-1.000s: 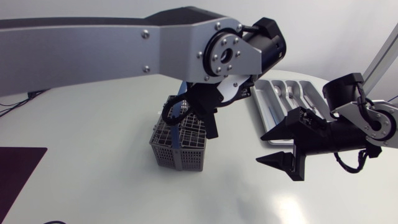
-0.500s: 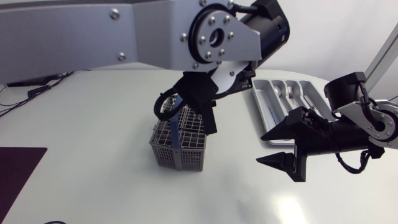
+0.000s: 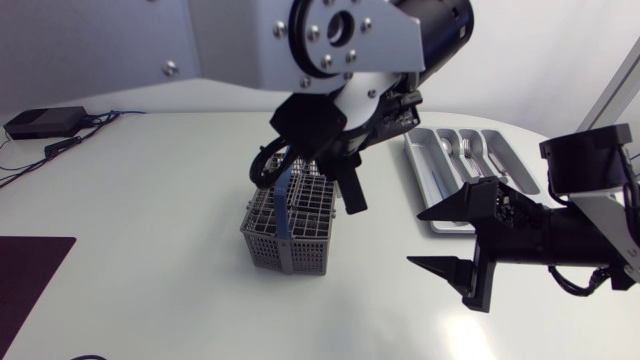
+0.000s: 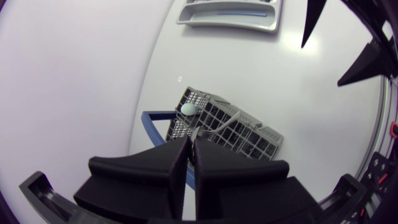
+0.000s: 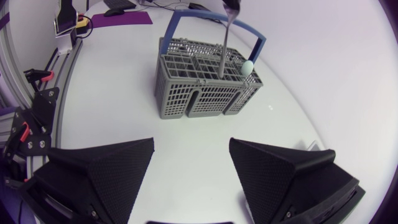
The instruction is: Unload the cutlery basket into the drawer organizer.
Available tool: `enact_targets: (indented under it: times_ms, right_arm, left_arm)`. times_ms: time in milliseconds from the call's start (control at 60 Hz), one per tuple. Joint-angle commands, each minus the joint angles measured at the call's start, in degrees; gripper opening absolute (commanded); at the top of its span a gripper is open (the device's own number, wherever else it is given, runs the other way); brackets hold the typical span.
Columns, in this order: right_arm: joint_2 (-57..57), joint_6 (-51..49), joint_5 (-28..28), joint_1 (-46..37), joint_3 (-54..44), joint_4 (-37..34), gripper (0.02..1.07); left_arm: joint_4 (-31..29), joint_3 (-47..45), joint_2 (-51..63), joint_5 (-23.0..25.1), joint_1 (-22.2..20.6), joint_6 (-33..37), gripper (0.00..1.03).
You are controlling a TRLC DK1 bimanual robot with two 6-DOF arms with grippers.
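The job looks partly done from where I stand. The drawer organizer (image 3: 417,178) at the far right of the tabletop (image 3: 150,220) already has a few pieces of cutlery lying in its slots. The grey cutlery basket (image 3: 290,240), with its blue handle (image 5: 205,15), sits well apart from it near the middle.

At least one piece has not made the trip yet. A silver utensil (image 5: 225,43) stands upright with its lower end down among the basket's compartments; I cannot tell if it is a fork or a spoon. A pale green knob (image 5: 247,66) pokes up at one corner of the basket, so I judge more is left inside.

The left arm comes in high and bends steeply down over the basket. Its left pincer (image 4: 190,144) points at the grid with its fingers pressed nearly together on the top of the utensil.

The right arm is rising, between basket and organizer. Its right pincer (image 3: 418,240) is spread wide, holds nothing, and faces the basket across bare tabletop.
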Motion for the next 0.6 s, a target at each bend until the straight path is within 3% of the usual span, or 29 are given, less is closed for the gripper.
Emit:
enact_targets:
  times_ms: [0,183,583]
  right_arm:
    - [-3.5,3.5,2.4,2.6,-2.8,2.3,0.89]
    - [-8.4,8.3,7.5,6.0,-4.6,7.8,0.89]
    - [-11.5,13.0,20.1,13.0,-6.6,17.8,0.88]
  left_arm:
    - [-0.3,3.8,0.4,2.7,0.9,-3.8,0.03]
    - [-1.0,8.7,1.8,13.8,2.6,-9.7,0.03]
    - [-2.4,9.2,3.6,32.3,4.5,-18.4,0.03]
